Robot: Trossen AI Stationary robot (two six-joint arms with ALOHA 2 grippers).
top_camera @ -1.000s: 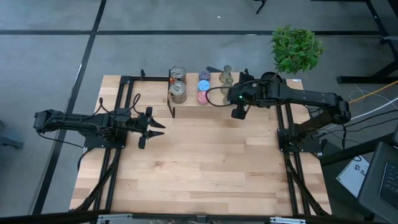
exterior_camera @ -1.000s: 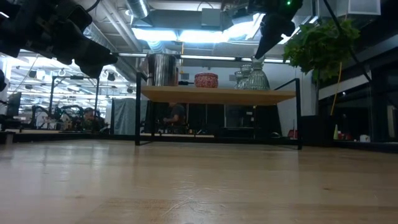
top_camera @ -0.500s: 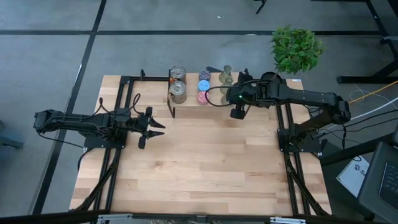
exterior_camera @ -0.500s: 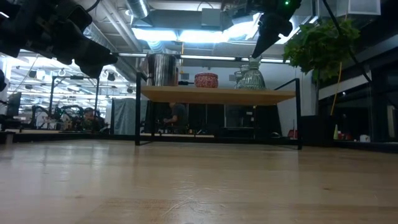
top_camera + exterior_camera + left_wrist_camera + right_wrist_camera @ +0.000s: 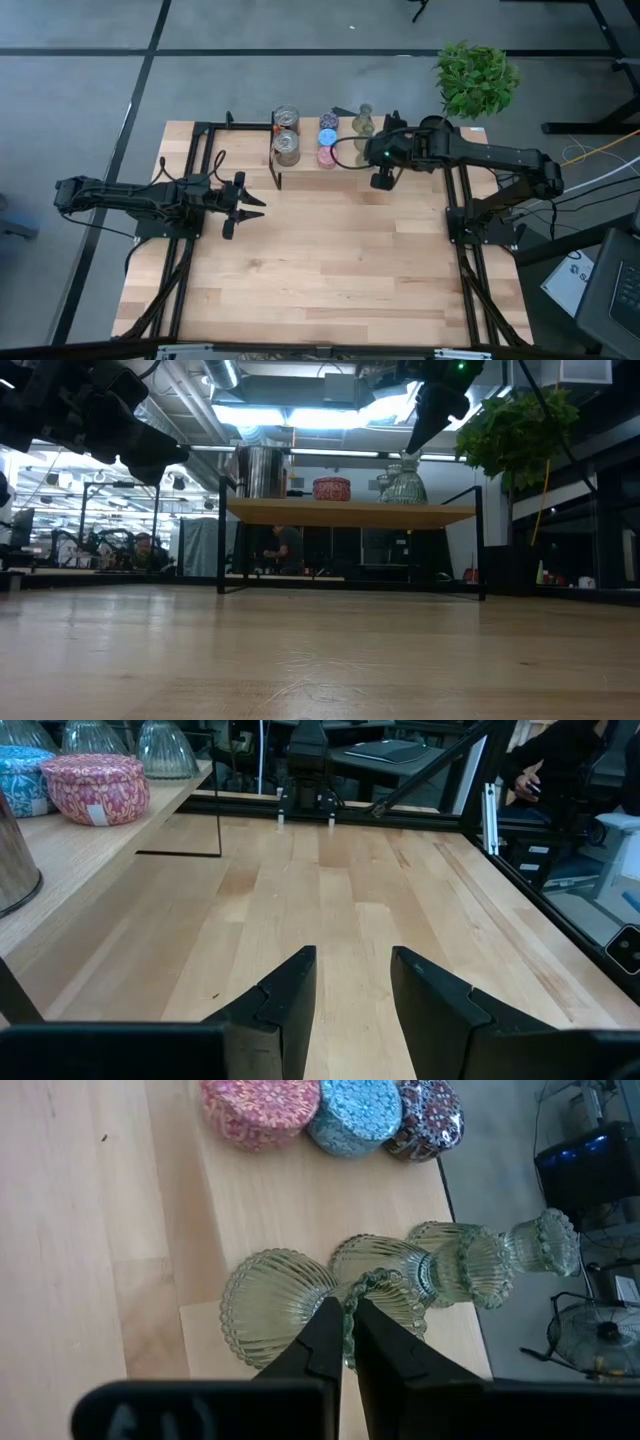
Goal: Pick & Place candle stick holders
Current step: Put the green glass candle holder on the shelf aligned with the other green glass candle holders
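The candle stick holders stand on a raised wooden shelf (image 5: 350, 512) at the table's far side. There are two silvery cans (image 5: 286, 148), three round speckled ones (image 5: 262, 1110) and three green ribbed vases. My right gripper (image 5: 347, 1320) reaches down over the shelf's right end (image 5: 411, 448), shut on the nearest green vase (image 5: 270, 1315). The other two green vases (image 5: 400, 1265) (image 5: 500, 1250) stand just behind it. My left gripper (image 5: 352, 990) hovers open over the table's left part (image 5: 250, 205) with nothing between its fingers. My right gripper pinches the scalloped rim of the nearest green vase's neck (image 5: 362, 1285) between its two fingers, at their free ends. The fingers slant down onto it from the table's near right. The vase is upright with its base at the shelf top (image 5: 405, 498).
A potted green plant (image 5: 477, 78) stands beyond the table's far right corner. Black frame rails (image 5: 190, 250) run along both sides of the table. Bare wooden tabletop (image 5: 330, 260) lies between the arms and in front of the shelf.
My right gripper, still shut on the green vase's rim, has shifted slightly toward the table's left, and the vase has moved with it on the shelf.
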